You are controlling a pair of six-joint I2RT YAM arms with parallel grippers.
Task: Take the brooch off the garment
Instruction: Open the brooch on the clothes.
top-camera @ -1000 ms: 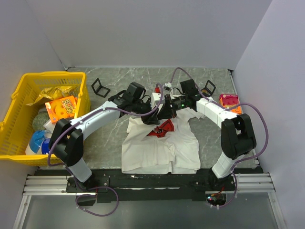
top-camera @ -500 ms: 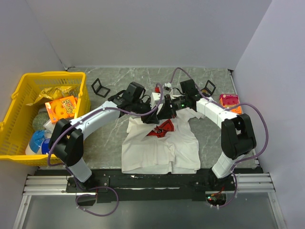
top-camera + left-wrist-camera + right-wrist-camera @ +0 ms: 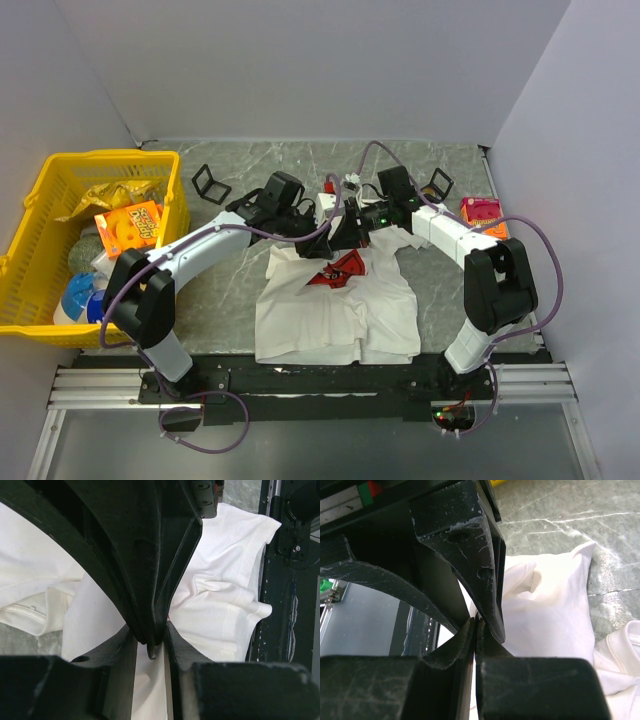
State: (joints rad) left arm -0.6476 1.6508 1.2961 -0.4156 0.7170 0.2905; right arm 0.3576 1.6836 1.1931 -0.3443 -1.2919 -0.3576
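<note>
White T-shirt [image 3: 338, 312] is lying front-up on the grey marbled table [image 3: 225, 285], about mid-table and toward the near edge, with its hem nearest the arm bases. Its red print [image 3: 340, 268] is bunching into a small crumple high on the chest, and the cloth above it is gathering toward the collar. Both arms are reaching over that collar zone. The left gripper [image 3: 330, 238] is pointing in from the left and the right gripper [image 3: 356, 232] from the right, with their tips sitting just beside each other. The brooch is not showing in any view, as the gripper bodies are covering the spot where the tips meet. In the left wrist view the black fingers [image 3: 175, 555] are slightly apart at the tips. White cloth is tenting up to them and showing through the gap between them. In the right wrist view the scuffed fingers [image 3: 465, 545] are closing to a hairline seam, and a white fold is rising to the tips in the same way. A yellow basket [image 3: 60, 168] holding packets is sitting at the table's left edge. A pink packet [image 3: 482, 210] is lying near the right edge. Two black square frames [image 3: 210, 183] are standing beyond the shirt, one on each side.
</note>
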